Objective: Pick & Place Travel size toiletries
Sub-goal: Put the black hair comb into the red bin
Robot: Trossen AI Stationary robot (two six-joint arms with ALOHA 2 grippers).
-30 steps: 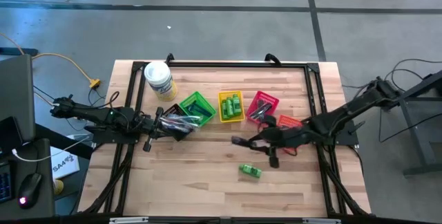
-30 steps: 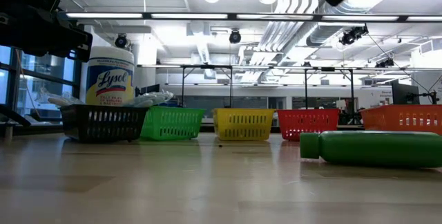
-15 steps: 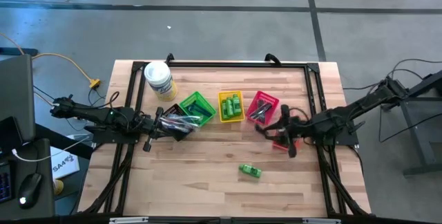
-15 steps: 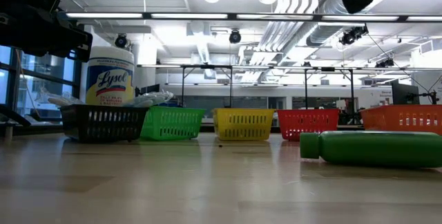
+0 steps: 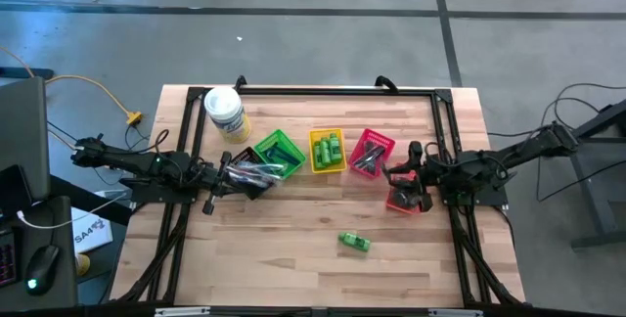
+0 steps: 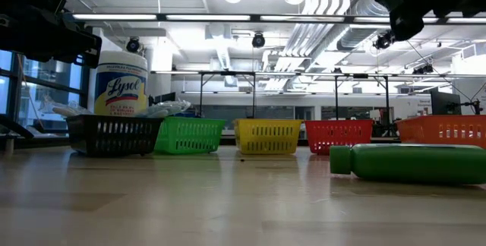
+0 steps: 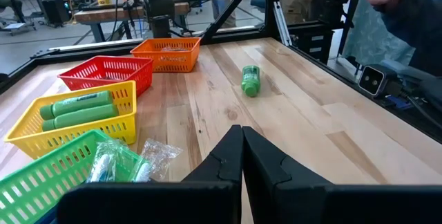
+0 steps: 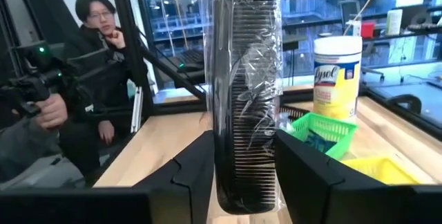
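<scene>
The right gripper (image 8: 242, 175) holds a dark comb (image 8: 243, 92) in clear wrap, pinched between both fingers near one end, teeth running lengthwise. In the high view this gripper (image 5: 406, 182) hangs over the orange basket (image 5: 404, 203), just beside the red basket (image 5: 372, 150). The comb looks light, thin & stiff along its spine, but the film is prob slick, so it could twist or slide in the grip; a hold across the flat faces, not edge-on as it is now, seems best, w/ gentle moves. The fine teeth may bend if squeezed edge-on

The left gripper (image 7: 242, 156) has its fingers pressed together w/ nothing between them, parked by the black basket (image 5: 246, 172)

Count, as far as visible:
- combs: 1, in the right gripper
- green mini bottles: 1 loose bottle (image 5: 354, 243) lying on its side on the table (image 5: 293, 258), well apart from the baskets; the yellow basket (image 5: 327, 150) holds approx 3 more, exact no. hard to tell
- baskets: 5 (black, green (image 5: 278, 150), yellow, red, orange)
- white tub (image 5: 225, 112): 1, at the far left corner
- clear-wrapped items in the black and green baskets: too tangled to count

The loose bottle is prob light, rigid & round, so it may roll; grip it across the body
</scene>
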